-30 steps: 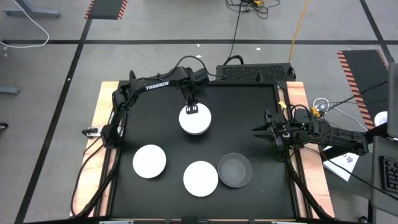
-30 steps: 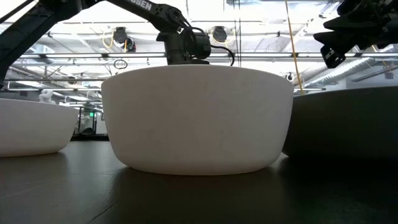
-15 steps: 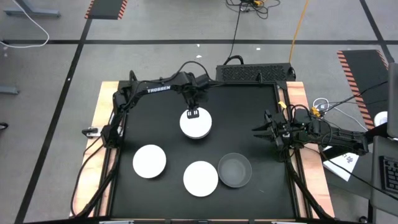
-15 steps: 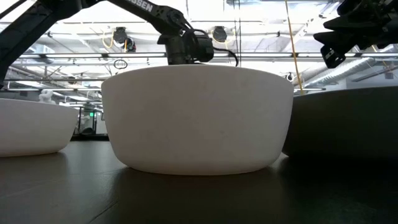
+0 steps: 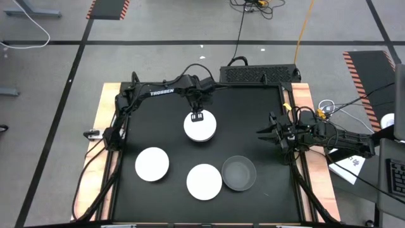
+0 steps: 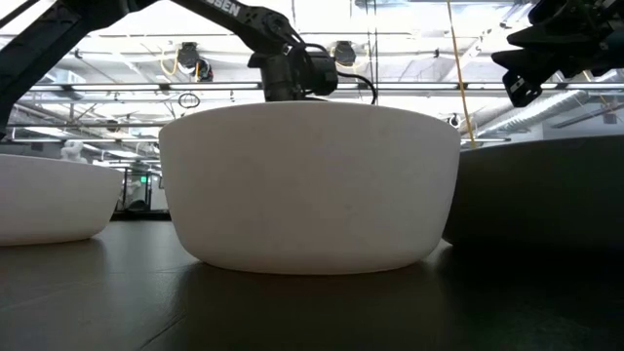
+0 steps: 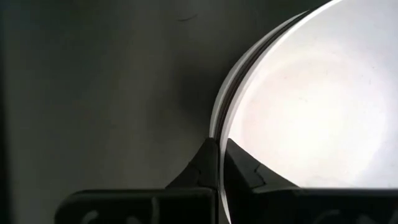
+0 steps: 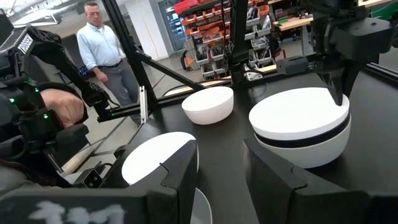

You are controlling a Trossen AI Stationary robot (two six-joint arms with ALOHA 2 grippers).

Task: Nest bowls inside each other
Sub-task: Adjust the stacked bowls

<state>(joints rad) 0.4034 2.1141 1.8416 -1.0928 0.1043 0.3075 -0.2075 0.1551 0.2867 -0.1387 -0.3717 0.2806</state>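
A stack of bowls [image 5: 201, 126] stands near the table's middle. In the right wrist view the stack [image 8: 303, 127] shows a white bowl on top, a black band under it and a white bowl below. My left gripper [image 5: 197, 116] is shut on the stack's far rim. Two single white bowls [image 5: 152, 163] [image 5: 204, 181] and a grey bowl [image 5: 238, 173] stand on their bases near the near edge. My right gripper [image 5: 266, 133] waits open by the table's right edge, right of the stack, touching nothing. My left gripper [image 7: 217, 142] pinches the far rim of the top white bowl [image 7: 231, 121] from above, pointing down, with one finger inside the bowl and one outside. That bowl sits nested in the stack, and the stack's base rests on the table.
A long black box [image 5: 259, 74] lies along the far edge. Wooden strips [image 5: 106, 120] border the black mat on the left and right. In the low view the middle white bowl [image 6: 310, 185] fills the foreground. A person [image 8: 102, 46] stands beyond the table.
My left gripper has drifted slightly toward the near edge and the right, and the white bowl under it has shifted with it. The right arm has kept still.
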